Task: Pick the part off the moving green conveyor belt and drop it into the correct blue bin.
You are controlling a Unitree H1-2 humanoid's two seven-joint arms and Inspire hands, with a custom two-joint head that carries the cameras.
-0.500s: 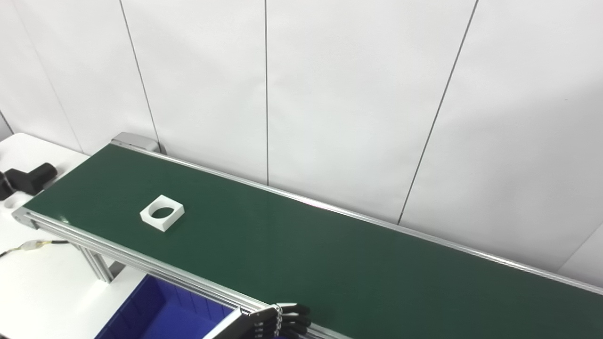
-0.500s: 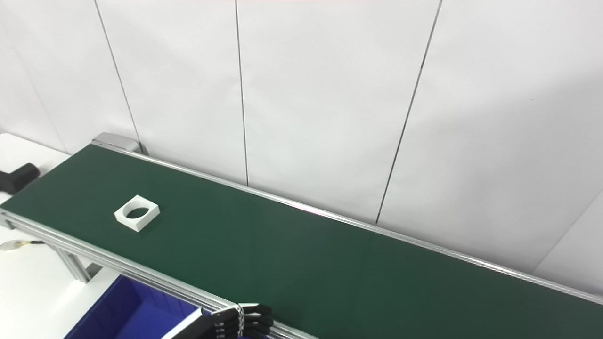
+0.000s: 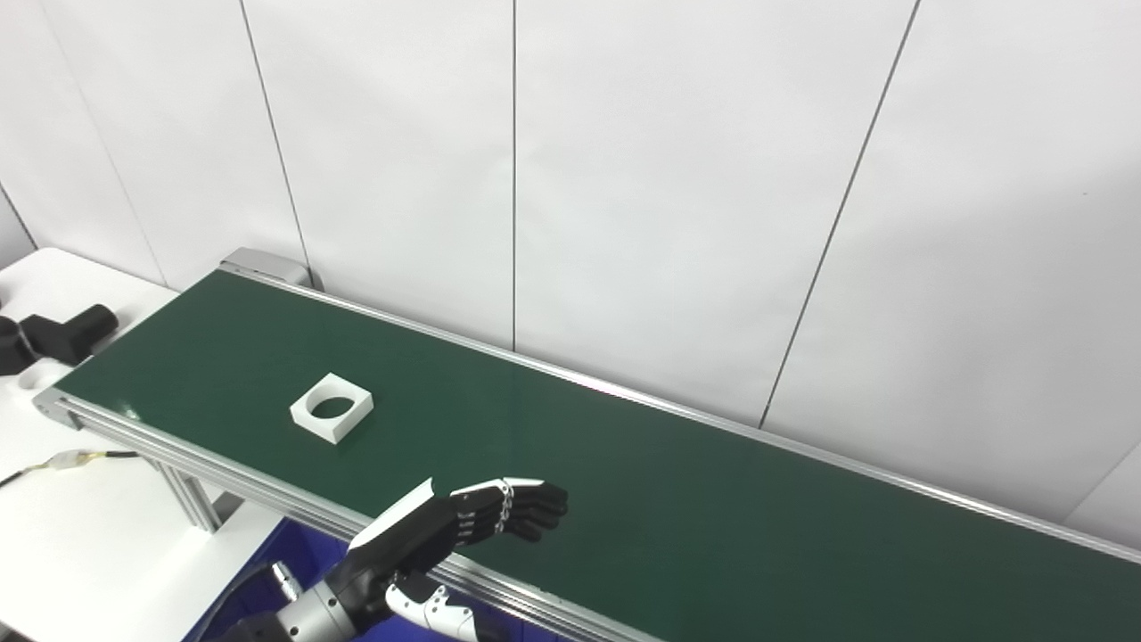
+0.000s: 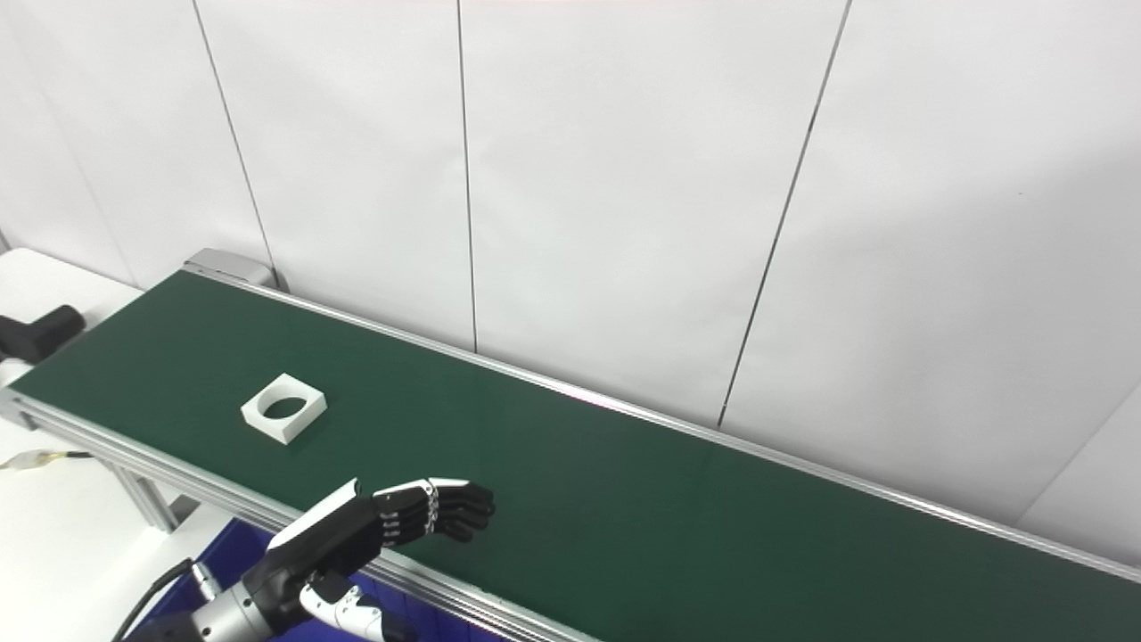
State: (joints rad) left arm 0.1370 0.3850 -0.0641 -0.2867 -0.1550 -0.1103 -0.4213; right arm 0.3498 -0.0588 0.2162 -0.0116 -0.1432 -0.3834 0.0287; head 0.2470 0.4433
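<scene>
Reach step: the empty left hand point(image 3: 463, 522), fingers extended, hovers over the green conveyor belt's point(image 3: 713, 499) near edge; next, intercept and grasp the white square ring-shaped part point(image 3: 332, 407).

The blue bin point(image 3: 267, 584) is largely hidden beneath the belt frame and the left arm. The belt point(image 3: 713, 499) is cut off at the right edge. The black object point(image 3: 53, 334) is cropped at the left edge. The right hand is outside both views.
</scene>
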